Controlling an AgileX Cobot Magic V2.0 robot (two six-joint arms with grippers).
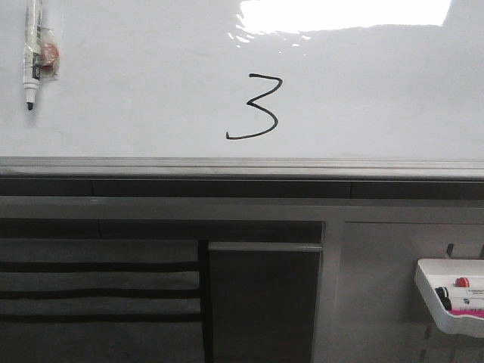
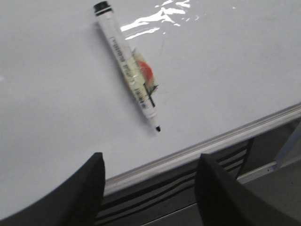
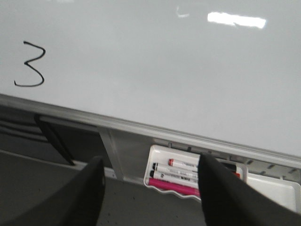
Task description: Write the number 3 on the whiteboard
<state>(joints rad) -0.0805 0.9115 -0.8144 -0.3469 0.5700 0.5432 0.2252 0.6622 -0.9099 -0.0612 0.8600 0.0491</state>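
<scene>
A thin black number 3 with a long curling lower tail stands on the glossy whiteboard; it also shows in the right wrist view. A white marker with a black tip hangs on the board at the far left, stuck there with an orange-red patch; it also shows in the left wrist view. My left gripper is open and empty, back from the board below that marker. My right gripper is open and empty, in front of the marker tray. Neither gripper shows in the front view.
The board's grey metal edge rail runs along its bottom. A small white plastic marker tray with several markers hangs at the lower right, also in the right wrist view. Dark grey panels and a cabinet lie below the rail.
</scene>
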